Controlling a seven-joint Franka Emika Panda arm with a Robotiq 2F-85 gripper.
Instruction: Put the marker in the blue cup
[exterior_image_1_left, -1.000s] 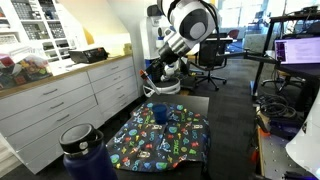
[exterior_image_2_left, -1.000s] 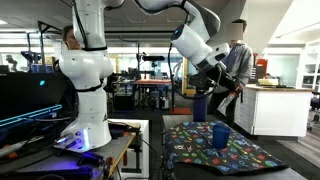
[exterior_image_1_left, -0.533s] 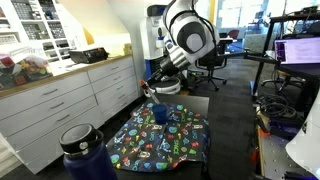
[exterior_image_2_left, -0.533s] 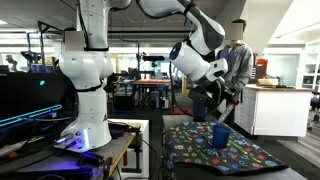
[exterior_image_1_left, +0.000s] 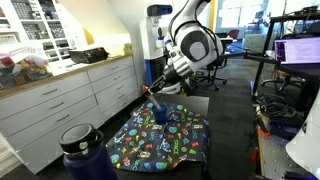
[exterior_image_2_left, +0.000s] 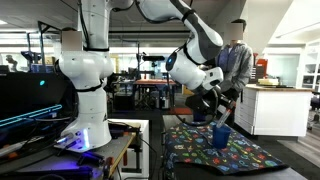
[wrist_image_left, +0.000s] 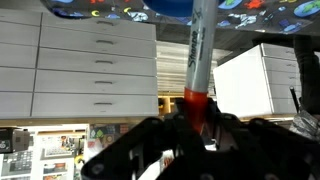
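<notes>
Blue cup (exterior_image_1_left: 158, 113) centre frame on patterned cloth (exterior_image_1_left: 178, 142), inside unseen. Gripper (wrist_image_left: 197, 112) clamped on marker (wrist_image_left: 196, 55), tip close over cup. Versus earlier: arm lower, marker nearer cup.

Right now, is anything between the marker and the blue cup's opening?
Nothing visible does. In the wrist view the marker, clamped in the fingers, points straight at the blue cup with only air between. In an exterior view the cup stands on the patterned cloth just below the fingers.
</notes>
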